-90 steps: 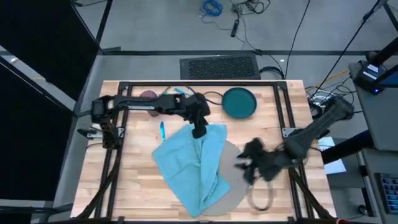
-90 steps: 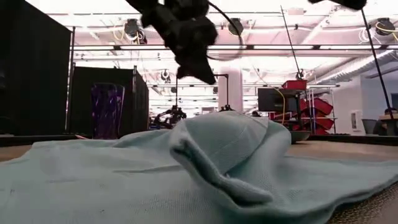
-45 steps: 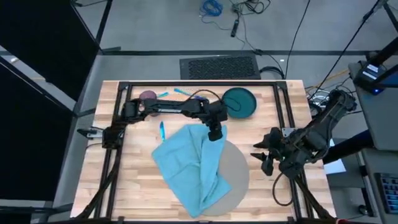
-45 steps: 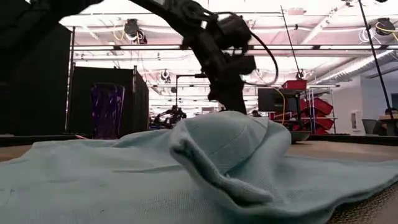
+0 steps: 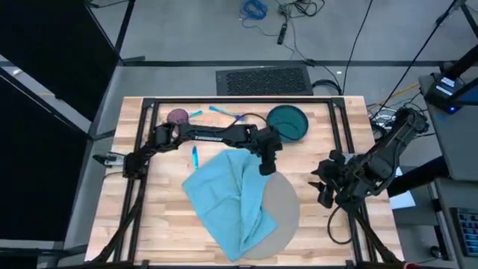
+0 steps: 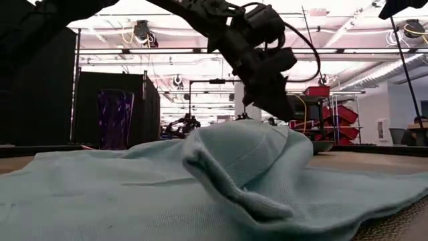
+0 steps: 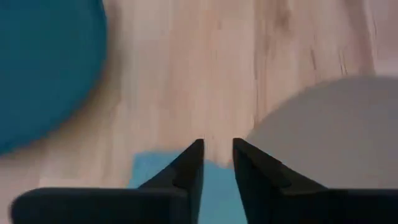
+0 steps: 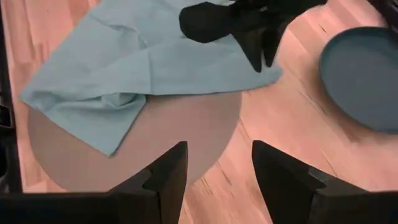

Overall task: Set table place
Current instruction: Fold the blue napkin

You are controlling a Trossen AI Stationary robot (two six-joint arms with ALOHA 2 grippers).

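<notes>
High view: left gripper, jaws nearly shut and empty, hovers at the blue cloth's corner on the grey placemat, mid-worktop; pinch low. Right gripper waits open, empty.

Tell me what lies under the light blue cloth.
The light blue cloth covers the left part of the round grey placemat and bare wooden table beside it. Anything else beneath it is hidden. The left pincer hangs over its far corner.
</notes>
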